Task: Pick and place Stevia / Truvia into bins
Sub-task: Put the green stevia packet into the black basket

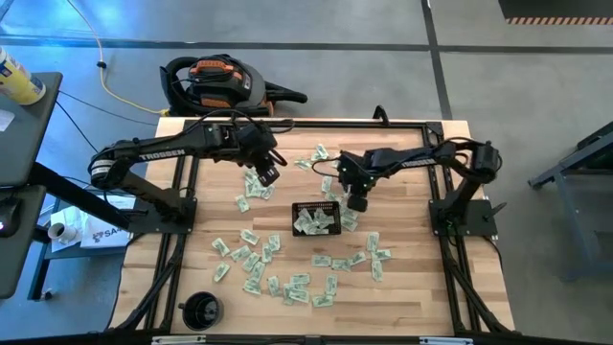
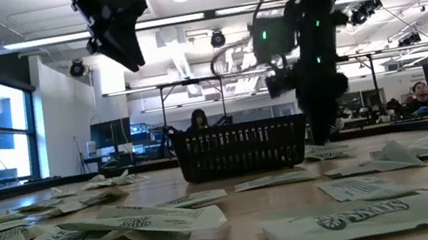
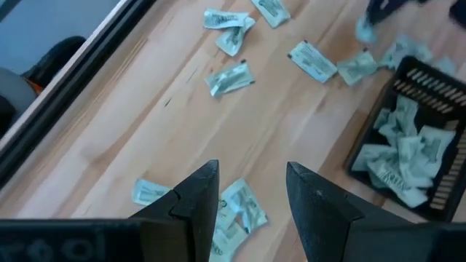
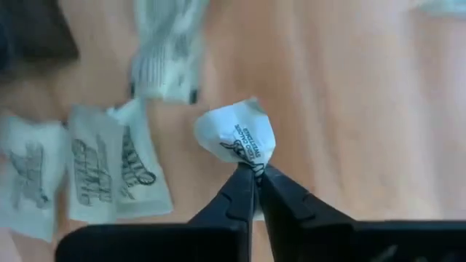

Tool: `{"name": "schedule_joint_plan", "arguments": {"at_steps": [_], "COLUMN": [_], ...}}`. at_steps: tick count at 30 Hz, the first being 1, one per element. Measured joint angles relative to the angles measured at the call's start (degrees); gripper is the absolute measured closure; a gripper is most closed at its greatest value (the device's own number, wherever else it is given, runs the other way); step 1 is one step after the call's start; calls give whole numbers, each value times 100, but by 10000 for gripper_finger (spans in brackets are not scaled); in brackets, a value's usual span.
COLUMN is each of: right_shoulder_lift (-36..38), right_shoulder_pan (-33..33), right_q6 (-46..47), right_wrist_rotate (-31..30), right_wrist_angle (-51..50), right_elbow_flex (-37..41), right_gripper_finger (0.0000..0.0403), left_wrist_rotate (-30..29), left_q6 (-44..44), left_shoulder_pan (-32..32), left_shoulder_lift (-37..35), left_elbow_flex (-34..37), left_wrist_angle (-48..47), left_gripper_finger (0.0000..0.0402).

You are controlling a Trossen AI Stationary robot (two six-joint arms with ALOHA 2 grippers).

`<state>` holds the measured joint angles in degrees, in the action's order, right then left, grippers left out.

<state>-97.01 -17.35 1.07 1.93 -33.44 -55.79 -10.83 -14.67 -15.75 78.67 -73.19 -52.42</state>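
At the tray's (image 1: 317,220) two o'clock corner, the right gripper (image 4: 255,173) pinches a crumpled sachet (image 4: 237,137) on the bench (image 1: 412,287); the left gripper (image 3: 251,191) hovers half-open at ten o'clock

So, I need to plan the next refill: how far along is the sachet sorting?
Early days. A handful of sachets already lie in the black mesh tray. The right gripper is shut on one crumpled sachet beside the tray; the left gripper hangs open. Dozens remain scattered on the table.
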Motion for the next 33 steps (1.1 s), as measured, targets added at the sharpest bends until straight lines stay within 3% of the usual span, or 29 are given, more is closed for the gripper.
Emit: {"name": "schedule_joint_plan", "arguments": {"at_steps": [4,8,13,16,20,27,30,33], "right_shoulder_lift": [719,914,264,-189,-552,-483,-486,-477], "right_shoulder_pan": [332,743,1199,1458,1737,2020,1981,1798], "right_q6": [777,1293,2167,2608,2963,3356,3676,3991], "right_wrist_rotate": [-447,30,428,372,-90,-1871,-2025,-1793], "right_wrist_angle": [-363,-456,-183,-76,-502,-2104,-2835,-3101], "right_elbow_flex": [-427,-974,-1376,-1667,-2087,-2882,-3144,-3097], "right_gripper_finger": [389,391,350,323,280,214,202,199], "left_wrist_rotate": [-6,-23,-70,-72,36,512,458,597], "left_q6": [340,549,685,690,600,-100,-627,-311], "left_shoulder_pan": [-2,-1,0,0,0,-2,-7,-4], "left_shoulder_lift": [-2,-2,-7,-92,-469,-1600,-1767,-1603], "left_elbow_flex": [0,0,37,196,677,1874,2338,2727], "left_wrist_angle": [-25,-89,-327,-616,-632,376,860,1492], "left_gripper_finger": [206,206,206,206,206,206,206,206]}}
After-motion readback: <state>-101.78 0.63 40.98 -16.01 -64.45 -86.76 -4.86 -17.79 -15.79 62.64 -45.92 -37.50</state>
